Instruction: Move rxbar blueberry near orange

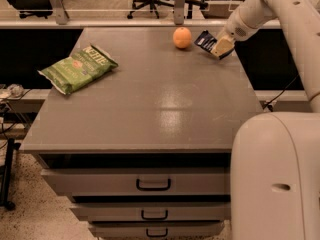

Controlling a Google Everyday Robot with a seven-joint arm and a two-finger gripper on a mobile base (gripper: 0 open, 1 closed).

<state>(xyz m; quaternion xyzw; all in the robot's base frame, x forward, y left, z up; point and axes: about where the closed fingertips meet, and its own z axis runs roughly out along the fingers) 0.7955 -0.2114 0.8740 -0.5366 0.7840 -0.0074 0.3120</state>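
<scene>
Here, in the camera view, the gripper [221,46] hangs over the far right corner of the surface [165,104], at the end of the white arm [260,9]. Its jaws pinch one end of the bar [204,39], which juts out tilted from them toward the orange [182,37]. The orange sits on the surface near the bar's free end, not touching it, to the picture's left of the jaws. Whether the bar touches the surface cannot be told. A chip bag [77,68] lies well apart from the jaws, far left and nearer the camera. Drawers [150,184] sit below the surface.
</scene>
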